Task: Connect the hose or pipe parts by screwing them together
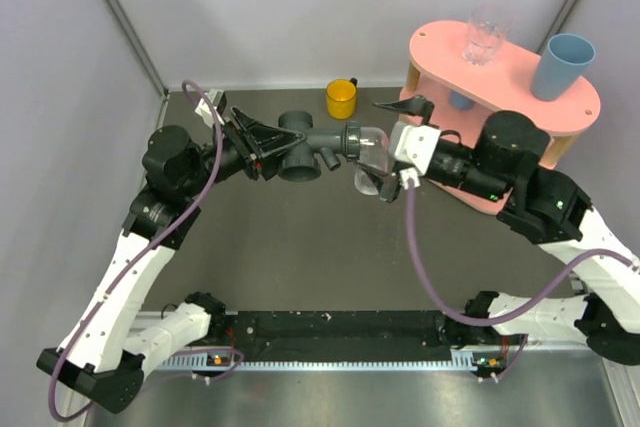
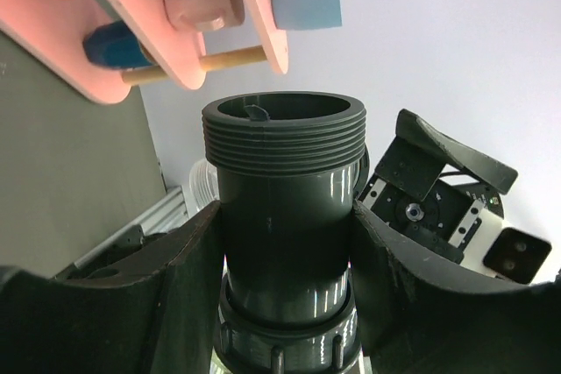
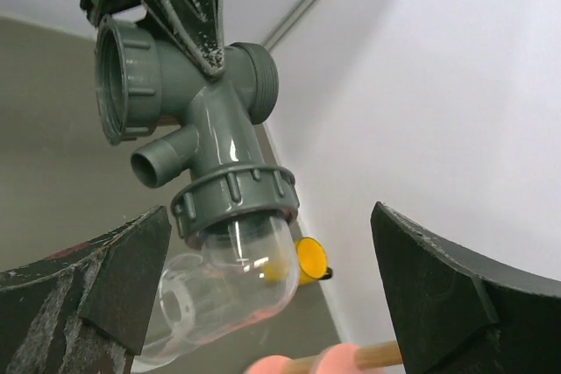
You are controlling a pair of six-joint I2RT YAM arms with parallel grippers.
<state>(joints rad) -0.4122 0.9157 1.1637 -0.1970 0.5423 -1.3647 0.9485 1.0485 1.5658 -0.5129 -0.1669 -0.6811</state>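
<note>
up above the dark surface (image 1: 300, 267), the left pincer (image 1: 265, 147) is clamped on the body of the dark grey t-shaped fitting (image 1: 300, 152) and holds it in the air. the clear piece (image 1: 370, 144) sits at the fitting's right end, its grey collar (image 1: 352, 139) around that end. the right pincer (image 1: 380, 147) stands wide open, one finger on either side of the clear piece, touching neither side and gripping nothing. a yellow cup (image 1: 341, 99) stands on the surface behind them.
</note>
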